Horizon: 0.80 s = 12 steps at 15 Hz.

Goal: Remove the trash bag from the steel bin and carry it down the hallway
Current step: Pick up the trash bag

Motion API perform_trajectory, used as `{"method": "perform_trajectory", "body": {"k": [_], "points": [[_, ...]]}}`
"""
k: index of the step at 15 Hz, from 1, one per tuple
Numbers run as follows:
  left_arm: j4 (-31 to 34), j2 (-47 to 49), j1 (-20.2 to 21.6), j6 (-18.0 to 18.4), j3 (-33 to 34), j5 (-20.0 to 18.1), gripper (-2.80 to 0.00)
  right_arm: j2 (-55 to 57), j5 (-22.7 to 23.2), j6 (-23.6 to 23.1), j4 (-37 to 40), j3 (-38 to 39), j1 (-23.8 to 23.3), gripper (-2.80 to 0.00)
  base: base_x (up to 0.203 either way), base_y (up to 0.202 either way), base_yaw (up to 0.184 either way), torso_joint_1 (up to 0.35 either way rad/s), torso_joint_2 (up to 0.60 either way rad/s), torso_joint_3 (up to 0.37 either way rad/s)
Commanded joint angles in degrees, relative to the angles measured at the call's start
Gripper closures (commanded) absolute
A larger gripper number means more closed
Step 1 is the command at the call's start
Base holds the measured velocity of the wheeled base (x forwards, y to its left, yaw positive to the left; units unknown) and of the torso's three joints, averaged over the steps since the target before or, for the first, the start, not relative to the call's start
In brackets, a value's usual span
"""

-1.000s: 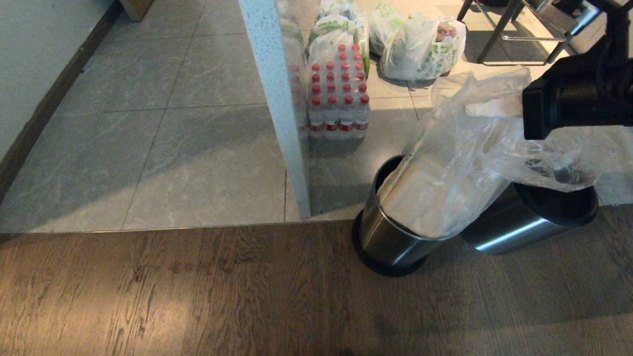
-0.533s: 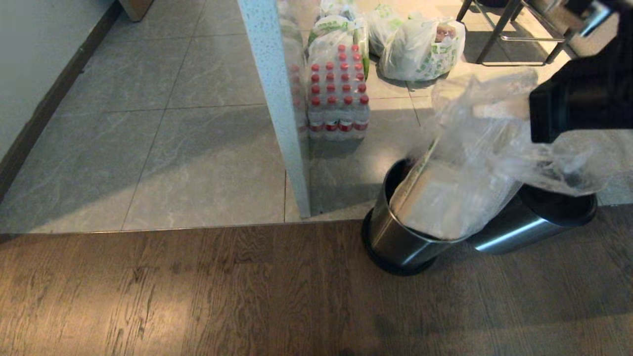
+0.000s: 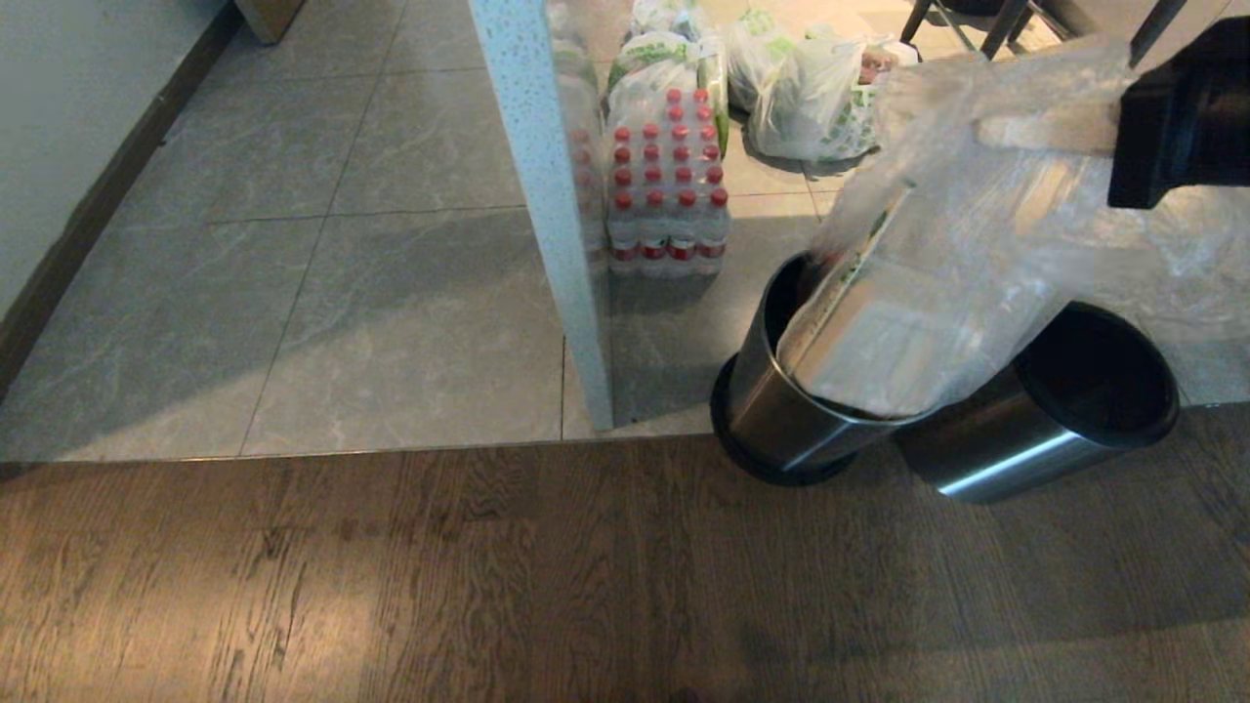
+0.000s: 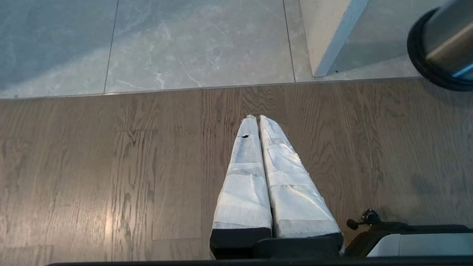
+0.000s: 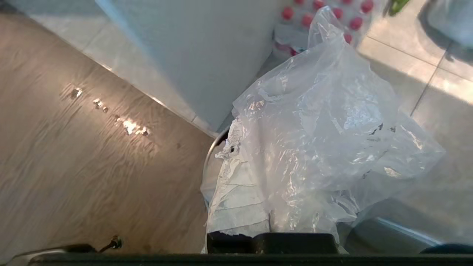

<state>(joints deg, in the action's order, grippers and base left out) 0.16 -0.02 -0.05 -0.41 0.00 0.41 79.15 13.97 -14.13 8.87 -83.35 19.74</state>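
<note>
Wood floor (image 3: 488, 576) meets grey tile (image 3: 342, 293) along a straight seam; open tile lies at 10 o'clock of the speckled pillar (image 3: 547, 195). Trash bag (image 3: 937, 283), half out of the tilted steel bin (image 3: 781, 420), hangs from the clamped right gripper (image 5: 240, 173). Bottle pack (image 3: 669, 186): labels unreadable. Left gripper (image 4: 257, 117): closed, empty.

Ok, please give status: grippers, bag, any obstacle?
Right gripper shut on trash bag, bag half out of tilted steel bin. Left gripper shut, idle above wood floor. Second bin touching, pillar close.
</note>
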Motion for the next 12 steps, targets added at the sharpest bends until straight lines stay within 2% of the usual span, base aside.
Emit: {"method": "perform_trajectory", "body": {"k": [1, 3, 6, 7, 10, 12], "points": [[0.02, -0.06, -0.04, -0.03, 0.09, 0.02, 0.00, -0.94, 0.14, -0.25, 0.23, 1.38, -0.01, 0.00, 0.000, 0.000, 0.000, 0.000, 0.00, 0.000], [0.02, 0.02, -0.04, -0.03, 0.09, 0.02, 0.00, -1.87, 0.19, -0.46, 0.11, 6.00, -0.06, 0.00, 0.000, 0.000, 0.000, 0.000, 0.00, 0.000], [0.02, -0.04, -0.04, -0.03, 0.09, 0.02, 0.00, -2.16, 0.31, -0.11, 0.27, 0.74, 0.01, 0.00, 0.000, 0.000, 0.000, 0.000, 0.00, 0.000], [0.02, 0.02, -0.04, -0.03, 0.09, 0.02, 0.00, -2.79, 0.23, -0.15, 0.63, 1.62, 0.00, 0.00, 0.000, 0.000, 0.000, 0.000, 0.00, 0.000], [0.02, 0.02, -0.04, -0.03, 0.09, 0.02, 0.00, -4.21, -1.03, 0.27, 3.54, 13.31, -0.05, 0.00, 0.000, 0.000, 0.000, 0.000, 0.00, 0.000], [0.02, 0.02, -0.04, -0.03, 0.09, 0.02, 0.00, -4.08, -1.37, 0.51, 5.10, 13.01, -0.05, 0.00, 0.000, 0.000, 0.000, 0.000, 0.00, 0.000]]}}
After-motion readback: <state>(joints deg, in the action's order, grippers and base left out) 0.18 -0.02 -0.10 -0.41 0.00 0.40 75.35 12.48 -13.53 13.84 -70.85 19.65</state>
